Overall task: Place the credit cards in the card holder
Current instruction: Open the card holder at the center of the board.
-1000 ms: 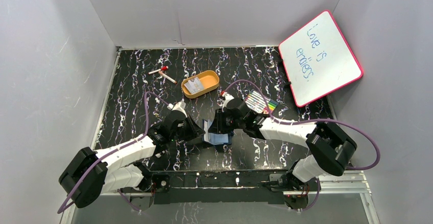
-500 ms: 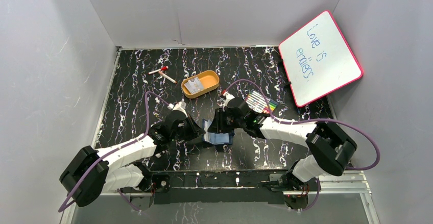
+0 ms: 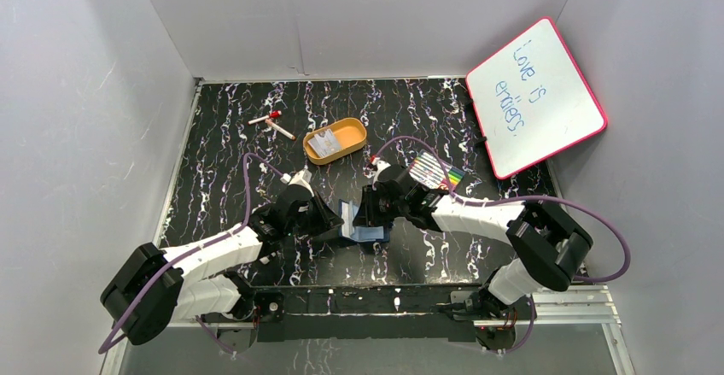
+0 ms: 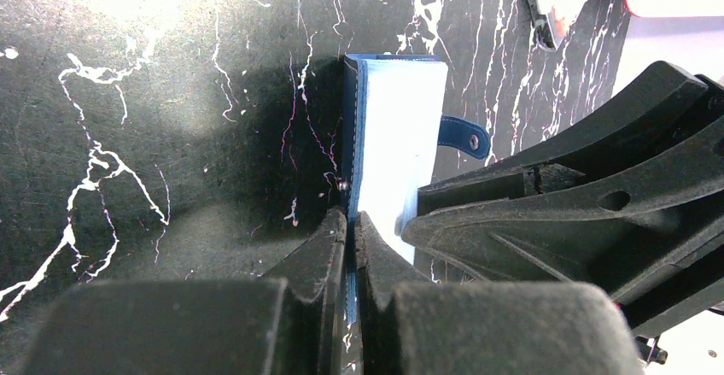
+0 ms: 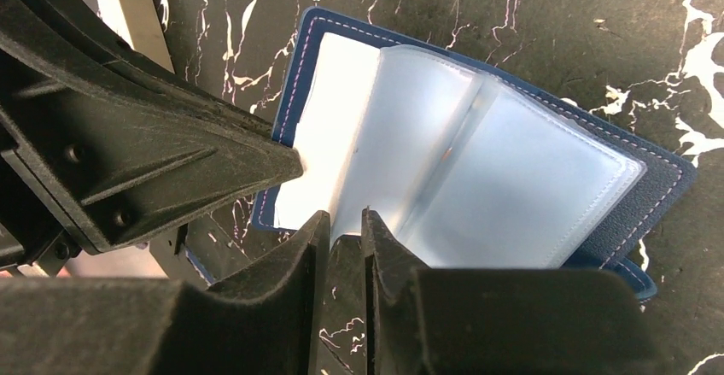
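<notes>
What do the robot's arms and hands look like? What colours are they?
The left arm and the right arm are smooth white tubes joined by chunky black joints. A thin purple cable loops along each. The left hand and the right hand each have two matte black fingers that taper to a tip.

Top view: high above near edge, looks down on whole counter (image 3: 230, 161), distant. Left wrist view: very close, low, faces far right past left claw (image 4: 350, 221). Right wrist view: very close, looks steeply down past right claw (image 5: 341, 221). All three share card holder (image 3: 363, 225).
</notes>
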